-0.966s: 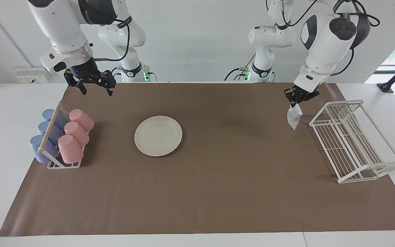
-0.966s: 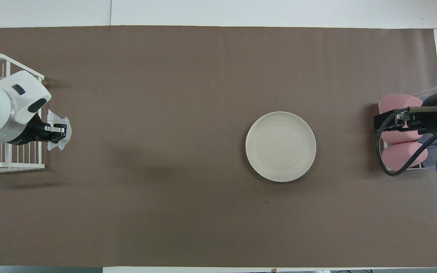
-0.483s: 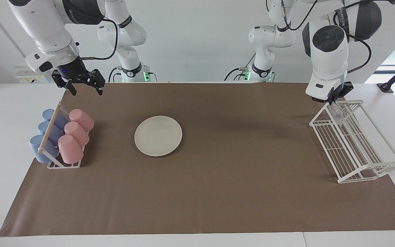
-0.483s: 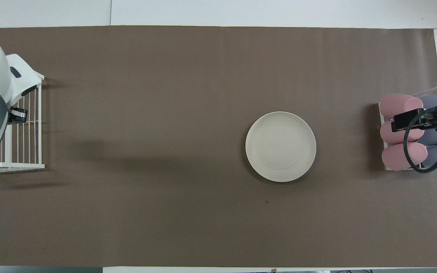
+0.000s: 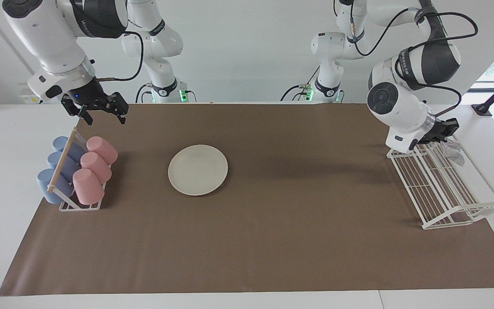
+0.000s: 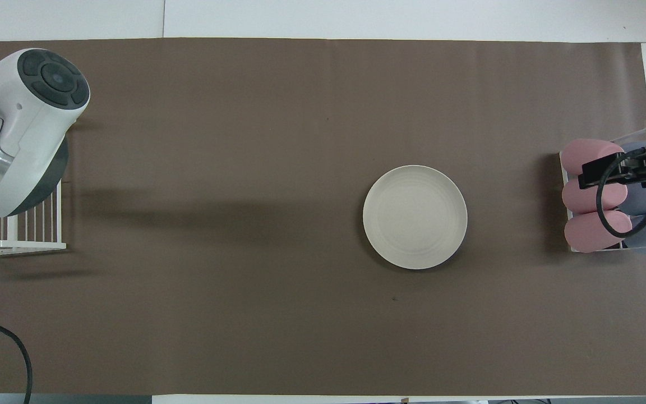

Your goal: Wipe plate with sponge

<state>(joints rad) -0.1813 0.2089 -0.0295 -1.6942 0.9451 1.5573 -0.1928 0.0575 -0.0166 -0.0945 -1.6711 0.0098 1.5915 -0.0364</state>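
Pink and blue cups (image 5: 85,169) in rack, right pincer (image 5: 100,112) above, jaws spread, empty. Cream plate (image 5: 197,169) mid-worktop, nearer the right arm. Left pincer (image 5: 447,131) over wire dish rack (image 5: 444,193), clamped on silvery sponge (image 5: 453,150), well apart from plate.

Two high cams, half a turn apart, both on the same counter (image 5: 238,257)

The facing cam sits high across from the robots and looks back at them, wide enough to catch arm bases, wall and the whole brown mat (image 5: 272,240). The overhead cam hangs above the robots' end, looking steeply down and forward, closer in, so the mat (image 6: 244,314) nearly fills it. Both share the mat, plate (image 5: 197,170) (image 6: 415,217), cup rack (image 5: 77,169) (image 6: 609,196) and wire rack (image 5: 440,180) (image 6: 14,230), flipped side to side.
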